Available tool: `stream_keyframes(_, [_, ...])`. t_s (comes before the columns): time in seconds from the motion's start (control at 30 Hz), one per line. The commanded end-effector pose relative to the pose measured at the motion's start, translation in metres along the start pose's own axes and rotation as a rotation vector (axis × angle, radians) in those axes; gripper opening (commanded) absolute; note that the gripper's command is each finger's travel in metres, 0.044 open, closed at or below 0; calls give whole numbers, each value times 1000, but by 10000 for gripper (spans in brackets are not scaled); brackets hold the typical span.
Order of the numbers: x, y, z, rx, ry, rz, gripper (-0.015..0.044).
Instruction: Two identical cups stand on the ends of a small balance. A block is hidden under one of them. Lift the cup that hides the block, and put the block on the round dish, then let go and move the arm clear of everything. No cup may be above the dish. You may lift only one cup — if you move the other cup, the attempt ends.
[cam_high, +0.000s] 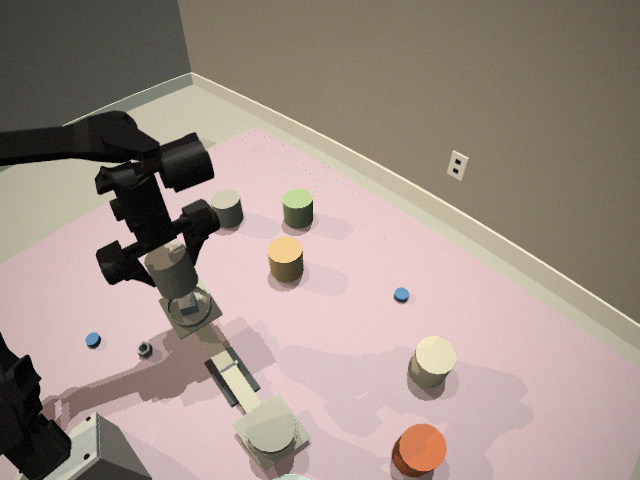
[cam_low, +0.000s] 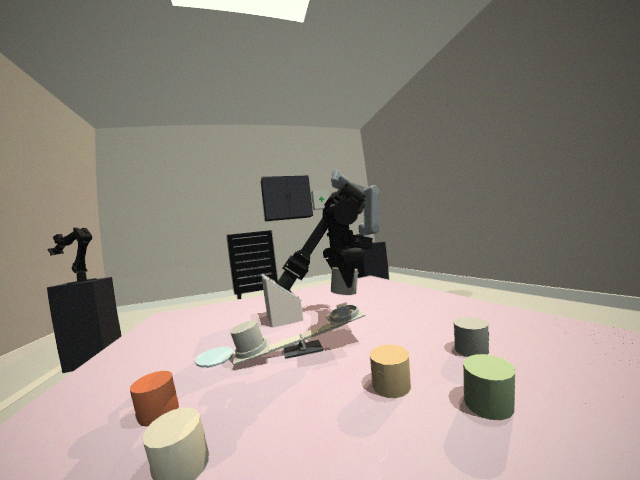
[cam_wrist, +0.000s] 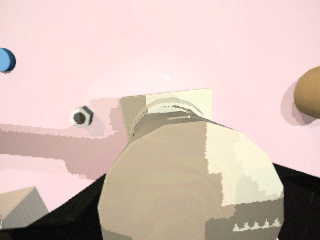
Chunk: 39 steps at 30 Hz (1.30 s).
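My gripper is shut on a grey cup, held in the air above one end of the balance. Below the cup, a small grey block sits inside the ring on that end, uncovered. This end is tilted up. The other cup stands on the lower end, leaning with the beam. The pale round dish lies just beyond that lower end, with no cup above it.
Grey, green and tan cylinders stand on one side; cream and orange ones elsewhere. A nut and blue discs lie around. A wedge-shaped box stands behind.
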<state>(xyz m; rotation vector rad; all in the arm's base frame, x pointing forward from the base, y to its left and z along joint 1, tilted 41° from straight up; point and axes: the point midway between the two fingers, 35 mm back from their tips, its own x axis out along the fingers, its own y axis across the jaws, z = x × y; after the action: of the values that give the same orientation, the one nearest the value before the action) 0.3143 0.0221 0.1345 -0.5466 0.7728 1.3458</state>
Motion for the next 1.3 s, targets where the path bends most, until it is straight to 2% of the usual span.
stream_keyframes(0.0, [-8, 0, 0, -2, 0, -7, 0])
stream_keyframes(0.33, [-20, 3, 0, -2, -2, -7, 0])
stream_keyframes(1.27, [-14, 3, 1, 0, -5, 0, 0])
